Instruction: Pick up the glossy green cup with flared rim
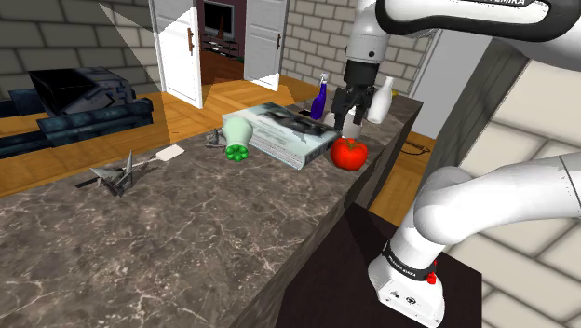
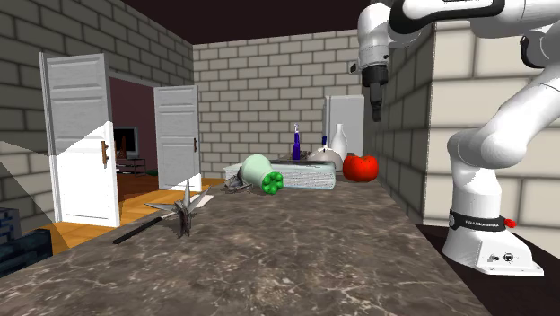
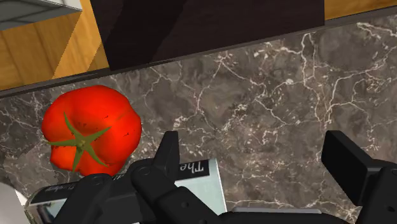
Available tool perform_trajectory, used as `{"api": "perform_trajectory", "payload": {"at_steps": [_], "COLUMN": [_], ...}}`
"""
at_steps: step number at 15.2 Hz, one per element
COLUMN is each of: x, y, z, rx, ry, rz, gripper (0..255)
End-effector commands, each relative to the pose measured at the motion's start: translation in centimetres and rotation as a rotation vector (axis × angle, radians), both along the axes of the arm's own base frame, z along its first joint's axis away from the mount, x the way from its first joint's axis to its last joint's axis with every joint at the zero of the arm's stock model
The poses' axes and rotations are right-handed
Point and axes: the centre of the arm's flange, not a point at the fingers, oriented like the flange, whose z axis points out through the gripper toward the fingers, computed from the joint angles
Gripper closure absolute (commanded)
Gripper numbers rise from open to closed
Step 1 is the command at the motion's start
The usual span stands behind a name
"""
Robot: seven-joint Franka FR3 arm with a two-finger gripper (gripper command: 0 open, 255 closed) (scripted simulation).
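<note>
**Fingers [image 3: 168, 153] open, cup [image 1: 238, 138] not grasped**

The green cup [image 2: 262, 172] is seen lying on its side on the table [image 1: 186, 233], just beside the book [image 1: 289, 135]. The fingers are held apart and empty above the tomato [image 3: 89, 137], across the book from the cup.

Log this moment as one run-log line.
phase: pre-grasp | gripper: open, empty, above counter near tomato | green cup: on its side beside book, not grasped
</note>
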Motion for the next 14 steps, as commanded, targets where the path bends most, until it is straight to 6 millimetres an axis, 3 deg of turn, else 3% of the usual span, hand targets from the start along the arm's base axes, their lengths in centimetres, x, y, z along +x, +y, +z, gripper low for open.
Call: {"api": "perform_trajectory", "payload": {"at_steps": [1, 14], "x": [0.0, 11.3], "y": [0.0, -0.2], "z": [0.0, -9.9], "rx": [0.000, 0.307], "ry": [0.000, -0.143], "rz": [0.000, -0.126], "gripper": [0, 0]}}
